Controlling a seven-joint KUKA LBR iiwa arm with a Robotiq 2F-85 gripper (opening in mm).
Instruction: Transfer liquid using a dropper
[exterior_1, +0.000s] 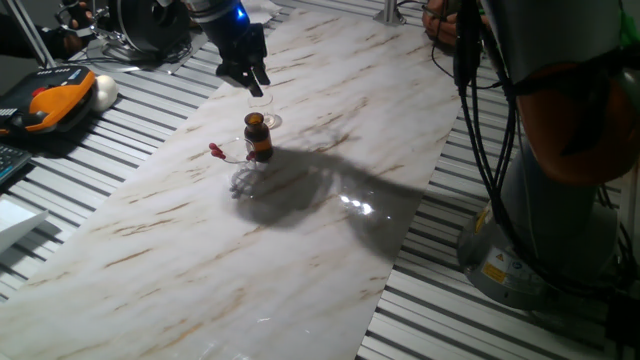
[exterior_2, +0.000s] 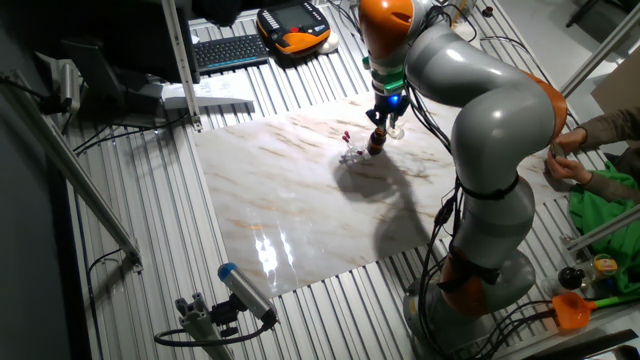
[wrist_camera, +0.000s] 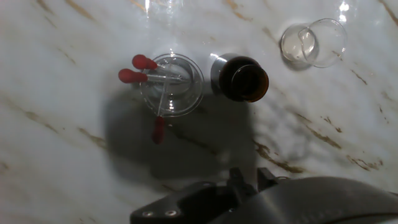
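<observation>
Dropper (wrist_camera: 159, 124) in beaker (wrist_camera: 186, 102), twins alike

White marble table (wrist_camera: 56, 155) with brown veins, amber bottle (wrist_camera: 240, 79), red-bulbed dropper (wrist_camera: 159, 129), clear glass beaker (wrist_camera: 172, 84).

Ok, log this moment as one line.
gripper: above bottle, empty | droppers: three in glass | small beaker: apart
</observation>
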